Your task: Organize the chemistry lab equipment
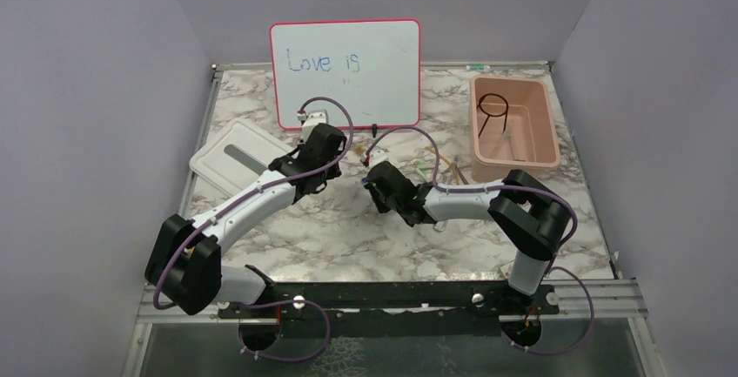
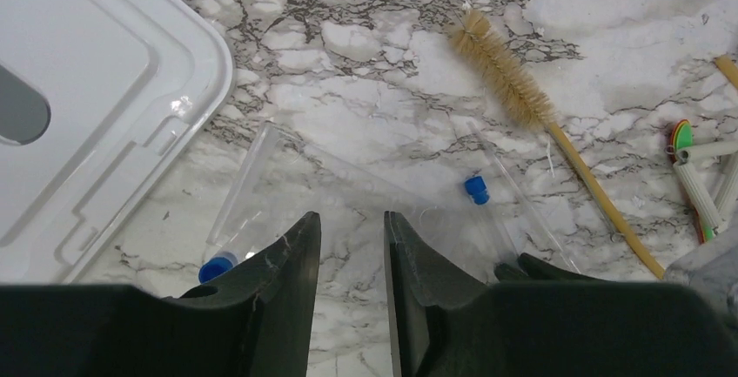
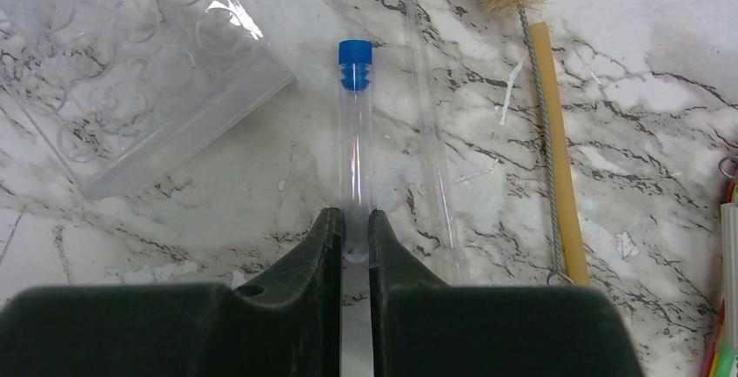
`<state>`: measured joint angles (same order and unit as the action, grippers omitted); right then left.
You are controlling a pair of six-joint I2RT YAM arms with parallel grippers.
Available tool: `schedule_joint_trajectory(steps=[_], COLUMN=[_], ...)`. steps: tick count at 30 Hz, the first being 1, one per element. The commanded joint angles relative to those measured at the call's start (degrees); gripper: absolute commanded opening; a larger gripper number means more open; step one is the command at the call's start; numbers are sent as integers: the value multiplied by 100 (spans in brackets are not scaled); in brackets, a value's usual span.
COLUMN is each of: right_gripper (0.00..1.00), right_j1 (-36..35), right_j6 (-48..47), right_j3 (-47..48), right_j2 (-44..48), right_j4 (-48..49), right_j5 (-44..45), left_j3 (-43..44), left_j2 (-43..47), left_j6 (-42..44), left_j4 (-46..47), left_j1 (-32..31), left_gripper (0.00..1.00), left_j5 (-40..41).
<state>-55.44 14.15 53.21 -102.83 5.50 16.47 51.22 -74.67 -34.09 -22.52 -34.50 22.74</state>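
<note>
Top view: black wire ring (image 1: 493, 105) inside the pink plastic tub (image 1: 548, 124) at the bench's (image 1: 348, 238) two o'clock.
Left wrist: left claw (image 2: 352, 220) partly open over the clear well plate; blue-capped clear tube (image 2: 248, 185) at its nine o'clock.
Right wrist: right claw (image 3: 352, 220) pinches the base of a second blue-capped clear tube (image 3: 355, 133).

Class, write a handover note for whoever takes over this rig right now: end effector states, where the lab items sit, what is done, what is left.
Left end effector: open, empty, just beside a blue-capped tube on the table.
Right end effector: shut on the base of a second blue-capped tube.
Done: black wire ring lies in the pink bin.
Left: one tube, the brush and the clear well plate are loose on the table; bin them.
</note>
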Motion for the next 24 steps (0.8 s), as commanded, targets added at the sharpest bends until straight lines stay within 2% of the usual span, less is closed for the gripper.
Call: schedule_joint_trajectory(steps=[1, 10, 16, 24], right_gripper=[3, 3, 3, 3], right_j1=[-11, -11, -11, -11], right_j6=[170, 281, 277, 279], right_j3=[-232, -439, -420, -404], right_j2=[127, 297, 298, 275], right_j4=[-14, 97, 83, 79], right_j5=[127, 29, 49, 59], left_j3=[341, 815, 817, 787], left_j2=[-400, -992, -992, -785], left_j6=[173, 680, 753, 828], left_j4=[27, -716, -936, -1174], left_j1=[77, 129, 132, 128], left_gripper=[33, 29, 22, 21], left_j5=[100, 317, 183, 31])
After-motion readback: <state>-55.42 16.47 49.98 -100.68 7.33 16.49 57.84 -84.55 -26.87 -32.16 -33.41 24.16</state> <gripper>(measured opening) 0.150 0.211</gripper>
